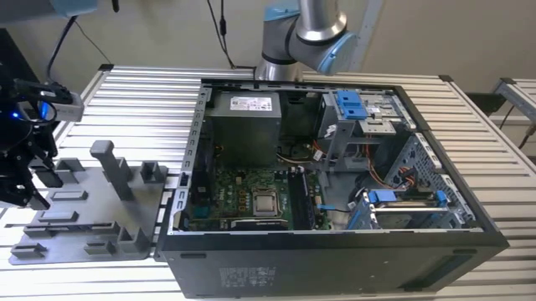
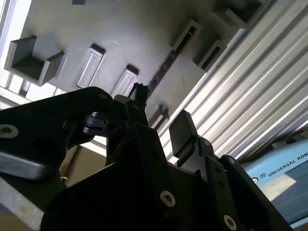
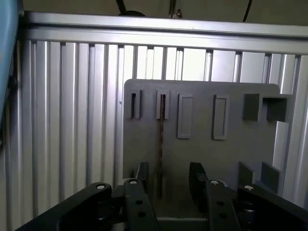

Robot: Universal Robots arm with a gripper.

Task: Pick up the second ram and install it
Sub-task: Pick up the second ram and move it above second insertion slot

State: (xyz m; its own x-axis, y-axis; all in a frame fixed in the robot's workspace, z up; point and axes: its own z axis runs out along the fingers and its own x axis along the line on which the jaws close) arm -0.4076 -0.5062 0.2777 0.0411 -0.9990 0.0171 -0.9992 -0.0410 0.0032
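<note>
The gripper (image 3: pixel 169 177) hangs over the grey plate (image 3: pixel 231 159), jaws open and empty. The memory stick (image 3: pixel 160 139) stands on its thin edge in the plate's slots, near one side edge. It sits closer to one finger (image 3: pixel 142 173), and that finger might bump it and tip it. The gripper hides the stick's near end. I cannot make out its chips.

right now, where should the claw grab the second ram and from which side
Likely its two flat faces at mid-length, coming straight down from above. The second ram stands on its long edge in slots of the grey fixture plate, so only the top edge and middle are free. The open claw sits over it.
</note>
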